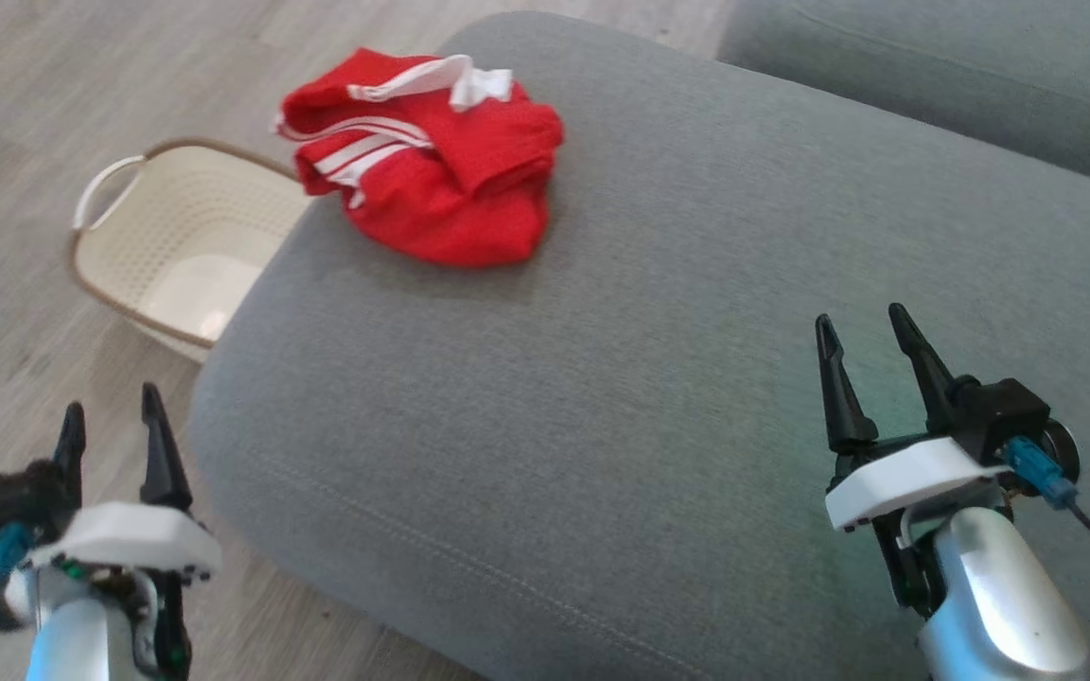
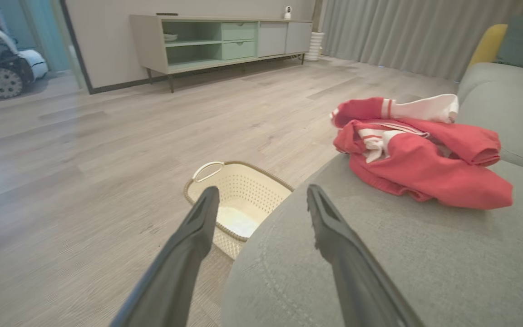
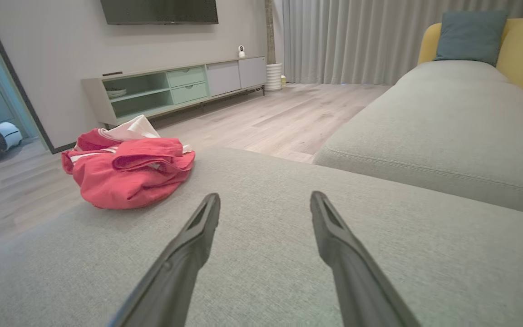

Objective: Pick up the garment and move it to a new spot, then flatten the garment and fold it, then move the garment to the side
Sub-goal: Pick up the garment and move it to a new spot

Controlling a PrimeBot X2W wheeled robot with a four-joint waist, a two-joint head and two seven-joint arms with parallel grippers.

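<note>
The left pincer (image 1: 110, 409) and right pincer (image 1: 861, 320) are held released and empty at the near end of the grey fabric sofa cushion (image 1: 602, 407), apparently readied for a reach. The crumpled red, white-striped garment (image 1: 441, 180) is heaped at the cushion's far left corner, above the cream perforated basket (image 1: 176, 246) on the floor.

Red garment (image 1: 450, 189), white stripes and white trim, lay crumpled in loose heap, not flattened, not folded. Folds overlapped; white band bunched on far side of heap. Rested on grey sofa cushion (image 1: 602, 426) near far left corner, striped edge reaching cushion rim, close above cream basket (image 1: 176, 246) on floor.
</note>
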